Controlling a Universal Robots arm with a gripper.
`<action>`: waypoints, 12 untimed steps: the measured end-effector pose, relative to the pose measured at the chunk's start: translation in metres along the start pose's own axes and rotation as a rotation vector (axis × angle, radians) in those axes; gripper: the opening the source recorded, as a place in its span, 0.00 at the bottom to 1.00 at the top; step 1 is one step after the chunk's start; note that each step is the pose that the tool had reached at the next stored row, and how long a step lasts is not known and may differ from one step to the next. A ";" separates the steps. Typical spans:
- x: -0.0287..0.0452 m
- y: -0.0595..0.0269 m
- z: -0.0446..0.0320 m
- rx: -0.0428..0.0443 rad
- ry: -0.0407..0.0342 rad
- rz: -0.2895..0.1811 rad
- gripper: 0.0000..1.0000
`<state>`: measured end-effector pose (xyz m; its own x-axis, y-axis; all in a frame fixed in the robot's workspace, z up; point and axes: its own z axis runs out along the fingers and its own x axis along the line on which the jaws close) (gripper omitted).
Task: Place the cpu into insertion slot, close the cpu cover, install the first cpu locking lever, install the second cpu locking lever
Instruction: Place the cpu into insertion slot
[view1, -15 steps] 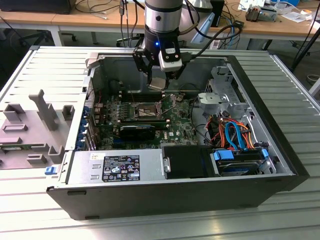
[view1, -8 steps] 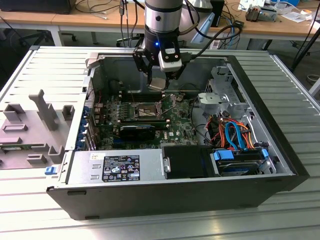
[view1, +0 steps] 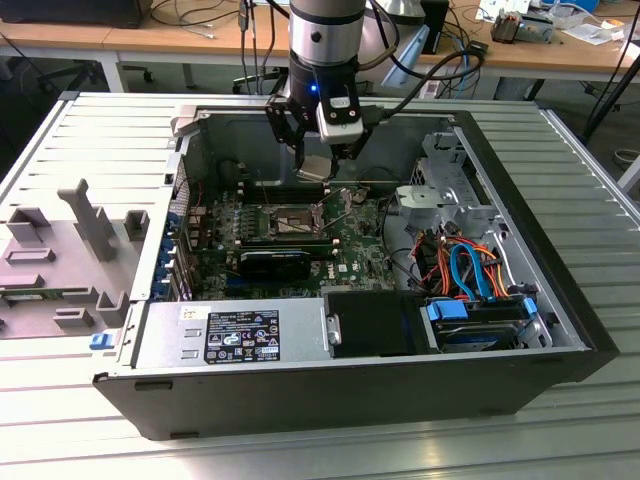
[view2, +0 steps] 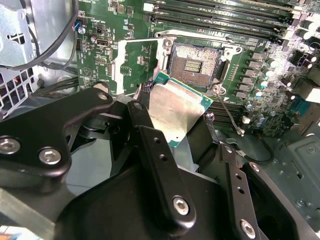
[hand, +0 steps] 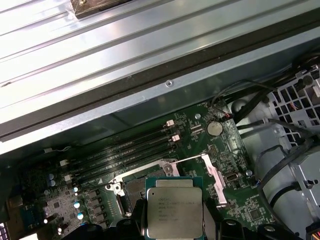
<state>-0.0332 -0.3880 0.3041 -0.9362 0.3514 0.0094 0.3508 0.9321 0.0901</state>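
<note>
Seating the cpu (view2: 175, 107) well, I judge, means squaring its corners to the slot (view2: 196, 61) and lowering it level, unforced; the gripper (view1: 312, 160) is closed to chip width, pinching it by opposite edges; it hangs between the fingers, above the slot, not touching.

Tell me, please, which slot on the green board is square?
The insertion slot, silver-rimmed and dark-centred, near the cpu in the gripper; the memory slots are long, narrow and black.
</note>
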 end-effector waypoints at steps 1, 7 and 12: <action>0.0000 -0.0001 0.0000 0.0000 0.0000 0.001 0.54; -0.0002 -0.0005 0.0000 -0.0001 -0.0005 0.006 0.54; -0.0003 -0.0009 -0.0001 -0.0001 -0.0011 0.012 0.54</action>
<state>-0.0332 -0.3890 0.3041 -0.9318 0.3628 0.0094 0.3622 0.9277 0.0901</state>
